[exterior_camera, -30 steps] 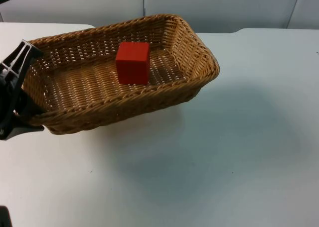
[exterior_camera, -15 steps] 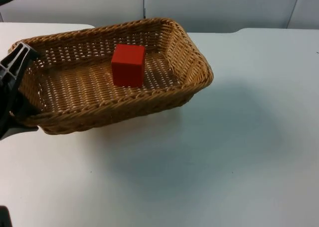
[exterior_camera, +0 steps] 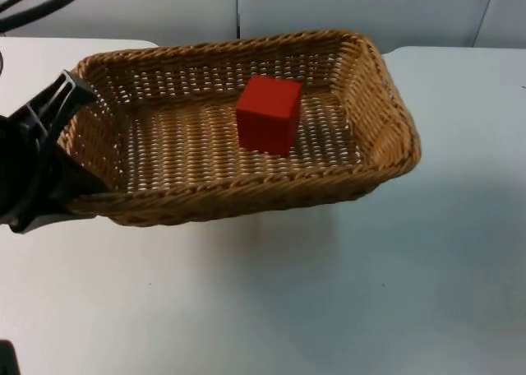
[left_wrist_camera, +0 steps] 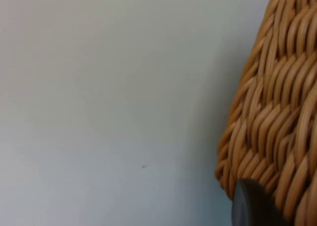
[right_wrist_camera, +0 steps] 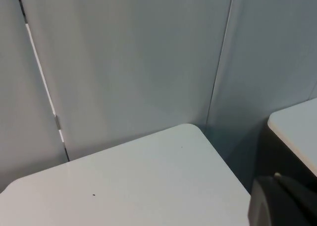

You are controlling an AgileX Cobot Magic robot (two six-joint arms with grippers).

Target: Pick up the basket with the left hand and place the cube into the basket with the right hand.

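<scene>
A brown woven basket (exterior_camera: 246, 187) hangs above the white table, casting a soft shadow below it. A red cube (exterior_camera: 268, 114) rests on the basket's floor, right of its middle. My left gripper (exterior_camera: 67, 151) is shut on the basket's short left wall. The left wrist view has the woven wall (left_wrist_camera: 277, 112) close up, with a black fingertip (left_wrist_camera: 251, 206) pressed against it. My right gripper (right_wrist_camera: 283, 202) waits off to the side, facing the grey partition and a table corner, with nothing near it.
The white table (exterior_camera: 370, 293) spreads wide in front of and to the right of the basket. The grey partition wall (exterior_camera: 164, 5) stands close behind the basket's far rim.
The basket, with the cube inside, has moved to the right and risen toward the camera, carried by the left gripper. The cube has stayed on the basket's floor.
</scene>
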